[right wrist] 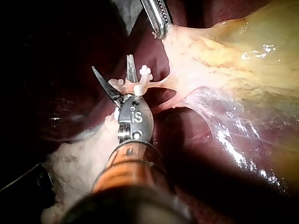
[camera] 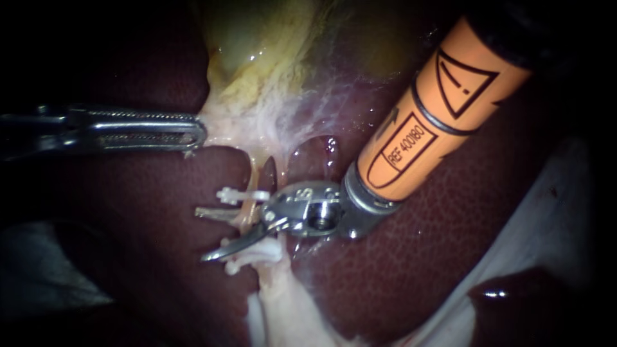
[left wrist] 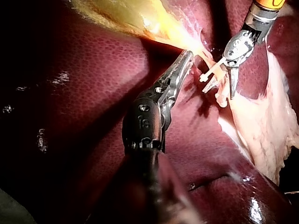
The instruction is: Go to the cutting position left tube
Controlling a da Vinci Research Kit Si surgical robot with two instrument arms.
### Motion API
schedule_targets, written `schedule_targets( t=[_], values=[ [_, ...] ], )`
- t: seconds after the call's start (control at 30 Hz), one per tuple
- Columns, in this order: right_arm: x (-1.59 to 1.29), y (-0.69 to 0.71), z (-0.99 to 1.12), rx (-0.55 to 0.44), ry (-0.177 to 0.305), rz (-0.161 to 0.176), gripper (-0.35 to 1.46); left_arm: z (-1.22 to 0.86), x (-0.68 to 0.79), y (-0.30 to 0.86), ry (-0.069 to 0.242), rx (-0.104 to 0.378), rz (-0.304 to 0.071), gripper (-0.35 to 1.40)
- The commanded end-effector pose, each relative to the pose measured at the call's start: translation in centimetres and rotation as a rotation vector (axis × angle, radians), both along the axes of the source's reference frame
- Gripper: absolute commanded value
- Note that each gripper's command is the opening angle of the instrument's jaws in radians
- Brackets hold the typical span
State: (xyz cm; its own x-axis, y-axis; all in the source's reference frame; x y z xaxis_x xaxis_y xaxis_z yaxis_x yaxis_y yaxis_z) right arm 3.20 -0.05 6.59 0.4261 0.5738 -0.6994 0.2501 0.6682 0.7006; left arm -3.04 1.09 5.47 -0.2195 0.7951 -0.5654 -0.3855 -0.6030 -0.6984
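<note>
Blades of the right instrument [camera: 200, 234] are seen spread apart, one on each side of the left tube [camera: 247, 217], with a clear gap left between them. Whether either blade touches the tube cannot be told. The tube is crossed by two white clips. The upper clip [camera: 241, 194] is set just beside one blade, on the gallbladder's side, and the lower clip [camera: 247, 262] just beside the other, so the blades are placed between the two clips.

The left tube is stretched over the middle of the liver [camera: 437, 244], well in from the liver's edges. It runs from the pale tissue [camera: 231, 122] under the gallbladder [camera: 257, 45] to a pale mass [camera: 283, 302] toward the liver's lower edge. A second strand [camera: 281, 160] is seen just beside the tube in the endoscope view, with a dark gap between them.

The jaws of the left instrument [camera: 196, 132] are pressed together on the pale tissue at the gallbladder's neck, and the tissue is drawn to a point at their tip. These jaws are held well apart from the clips and the blades.

In the right wrist view the blades are shown forked ahead of the wrist, with the tube and one clip lying between them. A white cloth [camera: 553, 212] is visible past the liver's right edge.
</note>
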Motion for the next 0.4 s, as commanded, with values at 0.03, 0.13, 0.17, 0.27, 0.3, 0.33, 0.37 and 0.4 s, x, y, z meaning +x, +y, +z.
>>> schedule_targets(
  t=[0.03, 0.13, 0.17, 0.27, 0.3, 0.33, 0.37, 0.4],
  values=[
    [0.00, 0.00, 0.00, 0.004, -0.004, 0.000, 1.40, 0.00, 0.00, 0.00, 0.000, 0.000, 0.000, -0.35],
    [0.00, 0.00, 0.02, 0.004, -0.004, 0.000, 1.40, 0.00, 0.00, 0.00, 0.000, 0.000, 0.000, -0.35],
    [0.00, 0.00, 0.03, 0.004, -0.004, 0.000, 1.40, 0.00, 0.00, 0.00, 0.000, 0.000, 0.000, -0.35],
    [-0.01, 0.00, 0.03, 0.009, -0.007, 0.001, 1.40, 0.00, 0.00, 0.00, 0.000, 0.000, 0.000, -0.35],
    [-0.01, 0.00, 0.04, 0.015, -0.008, -0.001, 1.40, 0.00, 0.00, 0.00, 0.000, 0.000, 0.000, -0.35],
    [-0.01, -0.01, 0.04, 0.014, -0.008, -0.002, 1.40, 0.00, 0.00, 0.00, 0.000, 0.000, 0.000, -0.35],
    [-0.01, -0.01, 0.05, 0.019, -0.011, -0.001, 1.40, 0.01, 0.00, 0.00, 0.000, 0.000, 0.000, -0.35],
    [-0.01, -0.01, 0.05, 0.020, -0.009, 0.001, 1.40, 0.01, 0.00, 0.00, 0.000, 0.000, 0.000, -0.35]
  ],
)
